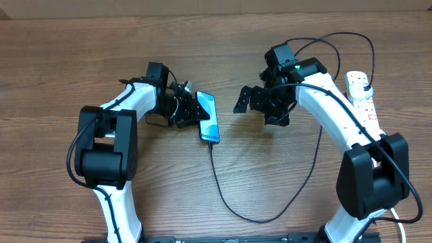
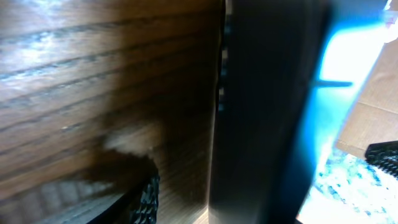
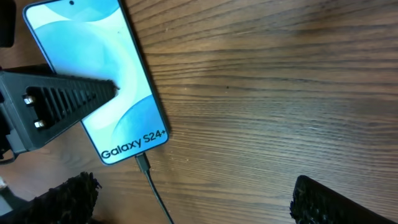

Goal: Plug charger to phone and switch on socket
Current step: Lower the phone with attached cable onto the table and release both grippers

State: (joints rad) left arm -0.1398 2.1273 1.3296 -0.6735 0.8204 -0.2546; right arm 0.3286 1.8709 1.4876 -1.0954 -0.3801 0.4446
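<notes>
The phone point(image 1: 208, 116) lies tilted on the wooden table, left edge raised, screen up, its "Galaxy S24+" end toward me; it also shows in the right wrist view point(image 3: 109, 74). The charger cable point(image 1: 233, 206) loops across the table, and its connector tip point(image 3: 143, 163) sits in the phone's bottom port. Its black plug point(image 1: 365, 83) is in the white socket strip point(image 1: 361, 101) at the far right. My left gripper point(image 1: 191, 112) straddles the phone's left edge point(image 2: 261, 124), one finger over the screen, with a gap at the other finger. My right gripper point(image 1: 251, 100) is open and empty, right of the phone point(image 3: 199, 205).
The right arm partly covers the socket strip. A thick white cord point(image 1: 405, 219) runs off at the lower right. Bare wood lies between the phone and the right gripper.
</notes>
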